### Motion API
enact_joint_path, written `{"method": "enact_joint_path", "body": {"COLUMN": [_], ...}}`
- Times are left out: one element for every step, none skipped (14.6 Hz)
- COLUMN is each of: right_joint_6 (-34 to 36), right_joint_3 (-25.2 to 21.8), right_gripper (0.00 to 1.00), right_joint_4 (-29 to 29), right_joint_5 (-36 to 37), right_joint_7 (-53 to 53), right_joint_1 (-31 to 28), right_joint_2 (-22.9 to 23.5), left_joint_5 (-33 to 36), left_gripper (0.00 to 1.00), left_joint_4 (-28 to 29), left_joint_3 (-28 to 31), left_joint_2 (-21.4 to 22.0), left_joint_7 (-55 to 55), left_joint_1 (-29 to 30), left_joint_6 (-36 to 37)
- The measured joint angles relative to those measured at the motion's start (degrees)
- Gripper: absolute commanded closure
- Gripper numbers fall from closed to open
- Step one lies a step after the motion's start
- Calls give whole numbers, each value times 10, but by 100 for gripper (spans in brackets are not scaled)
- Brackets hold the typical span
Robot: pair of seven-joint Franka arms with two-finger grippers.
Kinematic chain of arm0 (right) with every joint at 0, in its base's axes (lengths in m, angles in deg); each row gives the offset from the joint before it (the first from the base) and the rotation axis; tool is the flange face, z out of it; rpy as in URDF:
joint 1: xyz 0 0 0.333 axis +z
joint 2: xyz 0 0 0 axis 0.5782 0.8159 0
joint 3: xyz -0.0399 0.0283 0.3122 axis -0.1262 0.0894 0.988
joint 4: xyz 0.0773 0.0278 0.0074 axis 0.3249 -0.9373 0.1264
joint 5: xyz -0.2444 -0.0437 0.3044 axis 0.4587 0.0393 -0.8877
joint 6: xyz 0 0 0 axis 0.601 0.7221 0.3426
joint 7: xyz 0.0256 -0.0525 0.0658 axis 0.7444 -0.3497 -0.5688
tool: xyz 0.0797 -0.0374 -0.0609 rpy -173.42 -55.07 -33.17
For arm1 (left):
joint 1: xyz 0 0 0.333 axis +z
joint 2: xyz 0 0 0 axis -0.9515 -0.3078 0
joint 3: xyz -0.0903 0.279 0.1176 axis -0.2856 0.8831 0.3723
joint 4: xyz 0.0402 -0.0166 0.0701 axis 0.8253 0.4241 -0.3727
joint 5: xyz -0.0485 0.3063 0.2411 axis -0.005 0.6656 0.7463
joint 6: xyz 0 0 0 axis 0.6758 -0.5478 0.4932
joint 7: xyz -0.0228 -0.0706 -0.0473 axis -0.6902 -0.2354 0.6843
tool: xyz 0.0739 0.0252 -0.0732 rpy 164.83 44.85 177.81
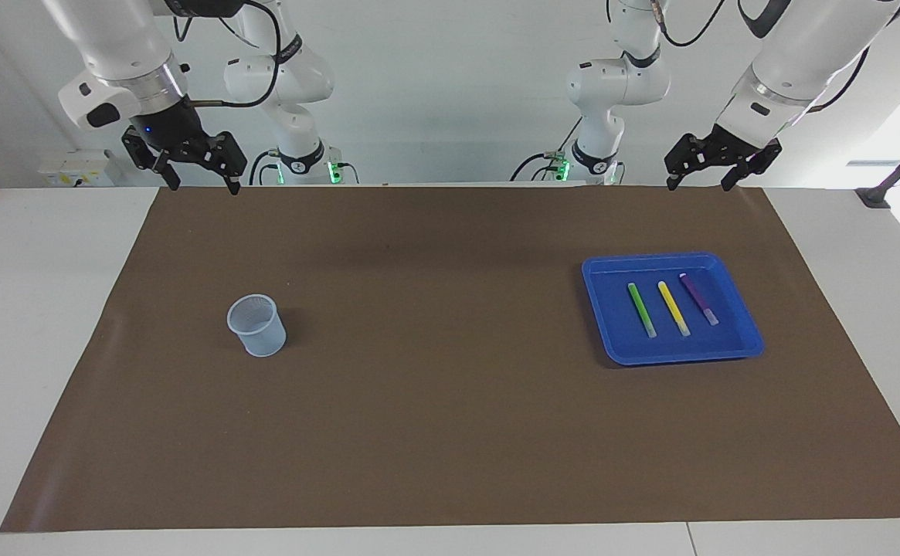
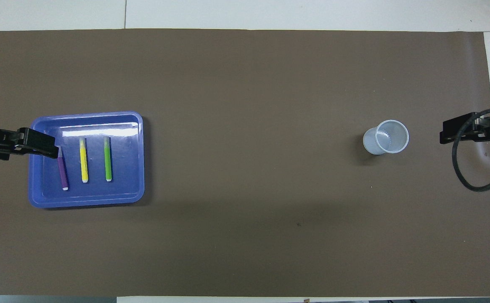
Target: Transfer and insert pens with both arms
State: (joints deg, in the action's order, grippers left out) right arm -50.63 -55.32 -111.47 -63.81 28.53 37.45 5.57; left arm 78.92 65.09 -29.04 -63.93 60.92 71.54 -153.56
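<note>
Blue tray (image 1: 743, 340) toward my left arm's end of the table holds all three pens: green pen (image 1: 641, 309), yellow pen (image 1: 673, 307), purple pen (image 1: 698, 298), side by side, pale tips pointing away from me. Cup (image 1: 256, 325) empty, so nothing transferred yet. Left claw (image 1: 701, 182) and right claw (image 1: 201, 185) both apart, empty, raised at my table edge.

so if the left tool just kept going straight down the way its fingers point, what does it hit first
Probably the brown mat, at its edge nearest the robots. The left tool hangs open and points down there, short of the blue tray and its pens. Depth is hard to judge, so the tray rim cannot be ruled out.
</note>
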Motion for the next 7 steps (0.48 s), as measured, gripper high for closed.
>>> {"method": "enact_joint_path", "body": {"right_joint_6": [0,0,0,0,0,0,0], "right_joint_3": [0,0,0,0,0,0,0], "right_gripper": [0,0,0,0,0,0,0], "right_joint_4": [0,0,0,0,0,0,0], "right_joint_5": [0,0,0,0,0,0,0], "right_joint_7": [0,0,0,0,0,0,0], "right_joint_1": [0,0,0,0,0,0,0], "right_joint_2": [0,0,0,0,0,0,0], "left_joint_5": [0,0,0,0,0,0,0], "left_gripper": [0,0,0,0,0,0,0], "left_joint_4": [17,36,57,79,103,130,160], "left_joint_3": [0,1,1,1,2,2,2], "left_joint_2": [1,1,0,-1,-1,-2,-4], "left_joint_7": [-3,-9,-17,-26,-35,-45,-56], "left_joint_1": [11,23,36,50,63,77,90], "left_joint_6": [-13,-31,-50,-71,-96,-124,-157]}}
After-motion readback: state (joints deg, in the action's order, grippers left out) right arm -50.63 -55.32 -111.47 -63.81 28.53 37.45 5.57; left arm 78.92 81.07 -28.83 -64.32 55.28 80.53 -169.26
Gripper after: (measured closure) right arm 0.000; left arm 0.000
